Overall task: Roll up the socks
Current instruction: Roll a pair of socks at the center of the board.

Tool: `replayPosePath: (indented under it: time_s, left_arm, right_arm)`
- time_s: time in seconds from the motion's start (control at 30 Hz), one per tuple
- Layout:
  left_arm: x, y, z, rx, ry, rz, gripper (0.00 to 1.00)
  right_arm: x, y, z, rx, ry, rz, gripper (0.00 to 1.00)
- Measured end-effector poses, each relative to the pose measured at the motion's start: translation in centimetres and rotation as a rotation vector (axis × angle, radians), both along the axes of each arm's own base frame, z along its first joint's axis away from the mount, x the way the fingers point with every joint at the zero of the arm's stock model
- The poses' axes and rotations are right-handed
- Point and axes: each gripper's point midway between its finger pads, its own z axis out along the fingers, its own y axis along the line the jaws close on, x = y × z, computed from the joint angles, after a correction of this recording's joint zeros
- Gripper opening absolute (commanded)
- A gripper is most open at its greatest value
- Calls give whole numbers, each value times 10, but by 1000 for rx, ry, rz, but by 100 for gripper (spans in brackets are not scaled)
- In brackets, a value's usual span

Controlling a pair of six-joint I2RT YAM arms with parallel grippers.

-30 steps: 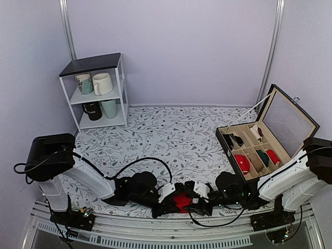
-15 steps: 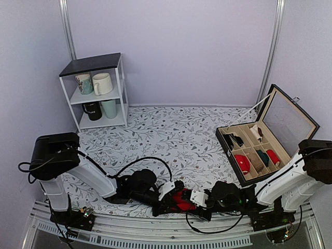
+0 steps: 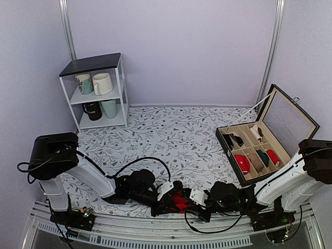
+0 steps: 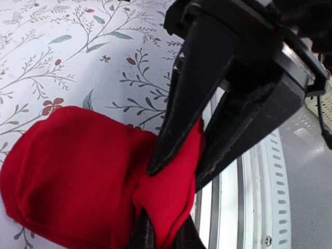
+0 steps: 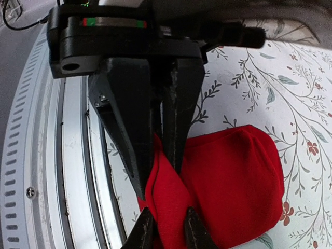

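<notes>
Far left there's a little shelf point(image 3: 98, 62) of mugs point(image 3: 102, 83), not part of this; then the left jaws, down low at the near edge of the bench point(image 3: 171, 129), pinched tight on a flap of the socks point(image 4: 72, 176); the socks are a plump red bundle lying on the floral top right by the front rail point(image 4: 244, 207), between the two arms; the right jaws come in from the other side and, going by both wrist views, are squeezed onto that same flap just beside the left ones; my guess is they're sharing the cuff so it can be stretched over the roll to lock it; far right sits the open box point(image 3: 290, 122) with other rolled bundles point(image 3: 241, 163) in its compartments, presumably where this one ends up.
</notes>
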Motion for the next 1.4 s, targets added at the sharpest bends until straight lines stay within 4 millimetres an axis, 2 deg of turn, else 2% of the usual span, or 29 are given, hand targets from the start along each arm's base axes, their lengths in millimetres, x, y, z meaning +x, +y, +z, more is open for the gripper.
replayPosePath:
  time_s: [0.1,0.2,0.23,0.27,0.3,0.37,0.4,0.53,0.6,0.67,0.93,1.13,1.27,1.4]
  left_arm:
    - [0,3,1,3,-8,3,17]
    - [1,8,5,10,-33,12,18]
    - [1,11,8,14,-52,18,24]
    - [0,14,11,20,-75,21,43]
    - [-1,17,13,26,-109,22,54]
    - [-3,26,20,38,-181,29,58]
    - [-1,31,31,25,-242,35,60]
    - [-4,32,58,-40,-384,21,69]
    - [-7,32,69,-71,-448,12,69]
    - [-9,34,69,-77,-492,3,69]
    - [-8,52,33,16,-542,7,69]
    - [-3,49,29,18,-575,16,68]
    - [-2,42,25,22,-589,4,59]
    - [-3,36,17,37,-582,-12,39]
  right_arm:
    - [-1,2,-1,9,33,-13,13]
    - [-4,6,-2,31,75,-13,12]
    - [-4,8,-1,40,91,-11,12]
    - [-4,10,-2,49,110,-10,12]
    - [-5,11,-2,60,137,-9,12]
    - [-4,10,-7,64,189,-11,12]
    - [-5,10,-9,73,228,-7,12]
    - [-4,14,-14,99,349,-3,12]
    - [-4,18,-15,112,419,3,12]
    - [-2,19,-15,120,473,1,12]
    - [-2,23,-18,113,656,18,12]
    - [-3,26,-18,87,688,28,12]
    - [-4,27,-19,76,697,29,12]
    - [-4,27,-19,69,706,29,12]
